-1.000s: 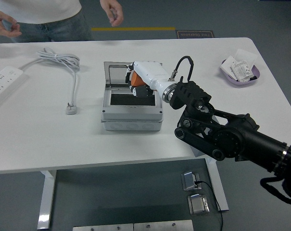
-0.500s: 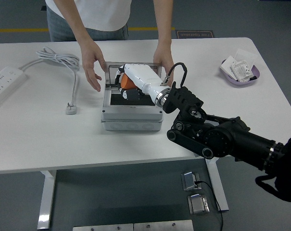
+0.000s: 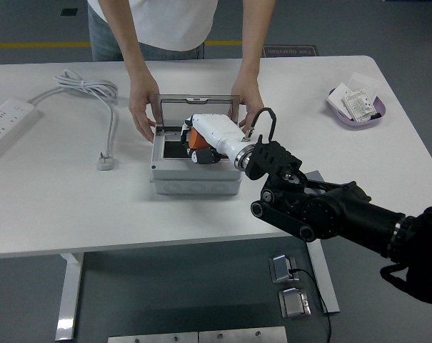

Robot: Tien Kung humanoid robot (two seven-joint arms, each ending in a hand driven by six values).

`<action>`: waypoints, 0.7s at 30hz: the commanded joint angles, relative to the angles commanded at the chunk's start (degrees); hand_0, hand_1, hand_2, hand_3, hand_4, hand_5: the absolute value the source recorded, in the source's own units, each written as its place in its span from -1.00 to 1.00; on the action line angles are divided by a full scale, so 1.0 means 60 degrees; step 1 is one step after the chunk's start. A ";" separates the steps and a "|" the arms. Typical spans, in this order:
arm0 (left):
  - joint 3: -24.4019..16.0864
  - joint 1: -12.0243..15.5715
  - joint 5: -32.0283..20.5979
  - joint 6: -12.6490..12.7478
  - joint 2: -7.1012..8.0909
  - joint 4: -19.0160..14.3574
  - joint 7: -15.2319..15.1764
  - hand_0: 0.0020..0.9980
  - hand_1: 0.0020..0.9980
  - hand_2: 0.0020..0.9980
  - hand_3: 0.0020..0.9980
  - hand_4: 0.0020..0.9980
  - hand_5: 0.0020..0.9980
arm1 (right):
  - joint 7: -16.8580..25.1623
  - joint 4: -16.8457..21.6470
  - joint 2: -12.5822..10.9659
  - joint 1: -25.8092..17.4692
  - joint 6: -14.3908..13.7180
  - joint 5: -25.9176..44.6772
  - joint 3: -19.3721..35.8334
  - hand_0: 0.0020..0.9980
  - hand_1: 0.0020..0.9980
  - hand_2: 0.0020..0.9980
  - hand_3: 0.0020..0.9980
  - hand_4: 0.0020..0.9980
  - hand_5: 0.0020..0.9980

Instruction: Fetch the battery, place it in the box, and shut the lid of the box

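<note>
Head view, and the orange battery (image 3: 195,139) sits right over the open box (image 3: 194,176), about level with its rim, clamped in my right hand (image 3: 201,143). My fingers are curled around it, white shell above, dark fingertips wrapped on the orange body; I can't tell whether the battery already touches the box floor. The grey box lies at the table's centre, its lid (image 3: 196,111) standing upright at the 12 o'clock side, hinged open with the clear panel facing me.

A person stands at the far side, at 12 o'clock. Their one hand (image 3: 141,108) grips the lid's edge toward 9 o'clock, the other hand (image 3: 250,107) holds the edge toward 3 o'clock, so both bracket the raised lid. The second hand sits just beside my wrist cable (image 3: 264,118), the black loop arching up there.

My right arm (image 3: 323,211) runs black and jointed from the 4 o'clock corner in to the box. My left arm is out of the shot.

Out toward 10 o'clock lies a white power strip (image 3: 7,120) at the table's edge, with a bundled white cord (image 3: 87,87) near it and its plug (image 3: 106,161) lying toward 9 o'clock of the box. Off at 2 o'clock a purple dish (image 3: 353,114) holds small white packets (image 3: 358,101), well apart from the box. The white table (image 3: 73,207) is bare at 7 o'clock.
</note>
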 joint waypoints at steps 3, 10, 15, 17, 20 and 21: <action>0.0004 0.0001 0.0006 -0.0001 -0.0001 0.0000 0.0000 0.14 0.38 0.13 0.24 0.05 -0.63 | 0.0048 -0.0080 -0.0010 0.0007 0.0137 0.0071 0.0078 -0.60 -0.53 -0.49 -0.43 -1.00 -1.00; 0.0006 -0.0002 0.0026 0.0000 -0.0024 0.0000 0.0002 0.14 0.38 0.13 0.24 0.04 -0.63 | 0.0258 -0.0197 -0.0014 -0.0023 0.0400 0.0300 0.0160 -0.52 -0.51 -0.43 -0.43 -1.00 -1.00; 0.0044 -0.0024 0.0010 0.0004 -0.0026 -0.0001 -0.0016 0.14 0.38 0.13 0.24 0.04 -0.63 | 0.0345 -0.0210 0.0004 -0.0045 0.0398 0.0394 0.0188 0.14 0.07 0.14 0.28 -0.66 -0.73; 0.0022 -0.0037 0.0043 0.0004 -0.0023 0.0000 -0.0013 0.14 0.38 0.13 0.24 0.04 -0.63 | 0.0369 -0.0213 0.0002 -0.0045 0.0378 0.0406 0.0204 0.14 0.07 0.14 0.28 -0.66 -0.73; -0.0008 -0.0050 0.0085 0.0003 -0.0023 0.0001 -0.0008 0.14 0.38 0.12 0.24 0.03 -0.64 | 0.0399 -0.0207 -0.0004 -0.0046 0.0368 0.0408 0.0240 0.38 0.29 0.30 0.40 0.03 -0.82; -0.0025 -0.0053 0.0105 0.0003 -0.0026 0.0001 -0.0003 0.14 0.38 0.12 0.24 0.03 -0.64 | 0.0400 -0.0201 -0.0006 -0.0046 0.0380 0.0409 0.0257 0.38 0.29 0.30 0.40 0.03 -0.82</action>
